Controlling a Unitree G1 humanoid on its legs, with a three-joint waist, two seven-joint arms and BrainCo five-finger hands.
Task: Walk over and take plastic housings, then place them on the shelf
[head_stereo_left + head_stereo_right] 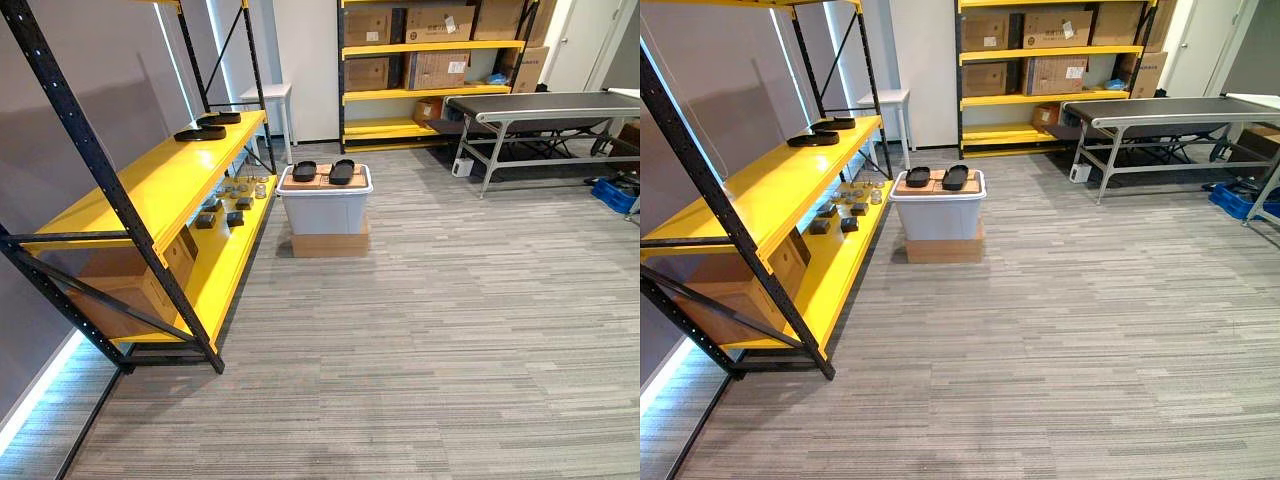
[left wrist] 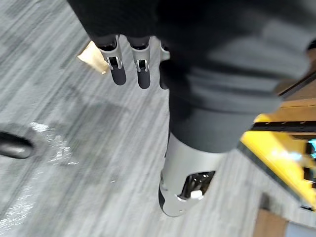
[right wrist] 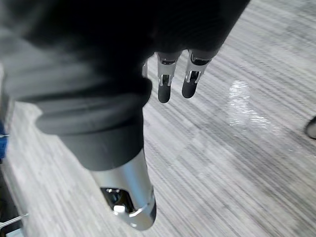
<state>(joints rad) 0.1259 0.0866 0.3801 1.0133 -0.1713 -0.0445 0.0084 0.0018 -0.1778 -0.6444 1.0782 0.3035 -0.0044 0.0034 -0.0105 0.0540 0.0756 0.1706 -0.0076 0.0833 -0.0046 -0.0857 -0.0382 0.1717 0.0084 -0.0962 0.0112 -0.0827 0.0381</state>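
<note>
Two black plastic housings [image 1: 305, 171] [image 1: 342, 171] lie side by side on cardboard in an open grey bin [image 1: 325, 210], which stands on a flat cardboard box a few steps ahead. To its left runs the yellow shelf [image 1: 150, 185] with black posts. Two more black housings [image 1: 200, 132] [image 1: 220, 118] rest at the far end of its upper level. My left hand [image 2: 117, 69] hangs over the grey carpet with straight fingers and holds nothing. My right hand [image 3: 165, 86] hangs the same way, fingers straight and nothing in it.
Small dark parts and jars [image 1: 225, 205] sit on the yellow shelf's lower level, beside a cardboard box [image 1: 120, 280]. A conveyor table [image 1: 550, 105] stands at the back right, with a blue crate [image 1: 612, 193] near it. A back rack [image 1: 430, 70] holds cardboard boxes.
</note>
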